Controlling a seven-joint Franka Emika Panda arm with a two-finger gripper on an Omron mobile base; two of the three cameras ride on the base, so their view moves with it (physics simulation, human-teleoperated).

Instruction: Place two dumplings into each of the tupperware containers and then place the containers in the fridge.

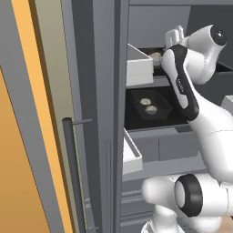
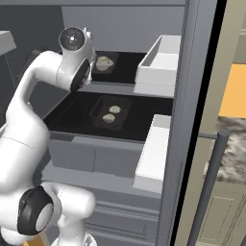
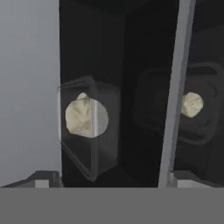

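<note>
While the claw (image 3: 116,179) hangs spread at the upper shelf of the fridge (image 1: 113,68), pinching nothing, its tips stand wide apart just short of the upper box (image 3: 87,127). Dumplings (image 3: 85,116) lie inside that box. The lower box (image 1: 150,104) sits one shelf down with two dumplings of its own.

I judge the boxes light, stiff and rather slick, best pinched across a side wall at the rim. The dumplings look soft and would roll if a box tipped. Both boxes seem placed, so little is left to do.
</note>
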